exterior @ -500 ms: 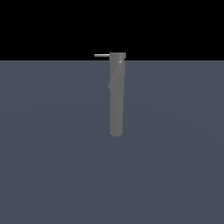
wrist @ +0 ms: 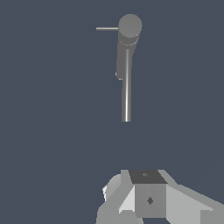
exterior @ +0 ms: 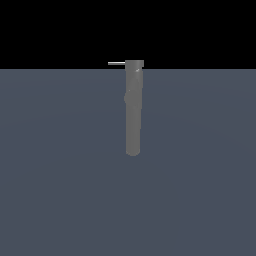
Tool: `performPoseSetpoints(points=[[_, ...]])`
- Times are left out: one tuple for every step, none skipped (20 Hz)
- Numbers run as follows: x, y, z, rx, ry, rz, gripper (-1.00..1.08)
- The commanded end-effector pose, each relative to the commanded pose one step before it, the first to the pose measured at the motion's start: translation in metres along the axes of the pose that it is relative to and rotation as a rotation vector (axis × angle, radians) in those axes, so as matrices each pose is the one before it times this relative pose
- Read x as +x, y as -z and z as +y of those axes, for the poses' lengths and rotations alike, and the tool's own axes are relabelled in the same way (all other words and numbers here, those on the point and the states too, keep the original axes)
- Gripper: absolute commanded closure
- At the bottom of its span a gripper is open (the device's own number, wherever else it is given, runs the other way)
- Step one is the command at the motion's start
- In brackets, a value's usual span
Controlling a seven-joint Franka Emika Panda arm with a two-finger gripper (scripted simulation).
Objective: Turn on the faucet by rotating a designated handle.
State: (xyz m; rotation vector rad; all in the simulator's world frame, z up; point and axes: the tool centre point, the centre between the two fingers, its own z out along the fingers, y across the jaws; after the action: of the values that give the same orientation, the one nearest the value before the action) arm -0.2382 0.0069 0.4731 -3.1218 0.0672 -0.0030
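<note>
The faucet (exterior: 133, 110) stands upright; its handle (exterior: 116, 63) points toward the exterior view's left; jaws' state unreadable.

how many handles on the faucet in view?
1. The handle is a thin rod sticking out of the faucet's squarish end toward the exterior view's left; the wrist view shows the same one. A handle behind the tube could be hidden.

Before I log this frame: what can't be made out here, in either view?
- Gripper: absent from the exterior view; in the wrist view the frame's edge cuts it off, so open or shut cannot be told.
- Faucet: how its squarish end is mounted is lost against the black background in the exterior view.
- Handle: thin in both views; its tip shape is too small to read.
</note>
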Motion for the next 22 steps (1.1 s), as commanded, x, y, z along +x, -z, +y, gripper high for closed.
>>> performPoseSetpoints(points=[[0.00897,-0.00664,-0.0012,-0.00059,-0.0004,-0.00066,1.08],[0.00452,-0.00319,-0.00054,0.0,0.0,0.0,1.08],[0.00494,-0.00349,-0.00073,-0.00075,-0.00063,-0.00004,1.08],[0.00527,-0.00371,-0.00064,0.0,0.0,0.0,1.08],[0.00567,-0.00399,-0.00081,-0.00075,-0.00063,-0.00004,1.08],[0.00599,-0.00419,-0.00073,0.0,0.0,0.0,1.08],[0.00637,-0.00446,-0.00088,-0.00075,-0.00063,-0.00004,1.08],[0.00666,-0.00464,-0.00082,0.0,0.0,0.0,1.08],[0.00703,-0.0049,-0.00096,-0.00075,-0.00063,-0.00004,1.08],[0.00734,-0.0051,-0.00097,-0.00053,-0.00045,-0.00003,1.08],[0.00765,-0.0053,-0.001,-0.00053,-0.00045,-0.00003,1.08],[0.00769,-0.0053,-0.00096,0.0,0.0,0.0,1.08],[0.00767,-0.00529,-0.00102,-0.00083,-0.00071,-0.00004,1.08],[0.00759,-0.00521,-0.00098,-0.00052,-0.00045,-0.00003,1.08],[0.00751,-0.00512,-0.00095,0.0,0.0,0.0,1.08],[0.00751,-0.00513,-0.00098,-0.0009,-0.00078,-0.00004,1.08],[0.00745,-0.00506,-0.00095,-0.00052,-0.00045,-0.00003,1.08],[0.00742,-0.00502,-0.00095,-0.00052,-0.00045,-0.00002,1.08],[0.00738,-0.00497,-0.00094,-0.00037,-0.00032,-0.00002,1.08],[0.00736,-0.00495,-0.00093,-0.00052,-0.00045,-0.00002,1.08],[0.00734,-0.00491,-0.00092,-0.00052,-0.00045,-0.00002,1.08],[0.00733,-0.00488,-0.00092,-0.00052,-0.00045,-0.00002,1.08]])
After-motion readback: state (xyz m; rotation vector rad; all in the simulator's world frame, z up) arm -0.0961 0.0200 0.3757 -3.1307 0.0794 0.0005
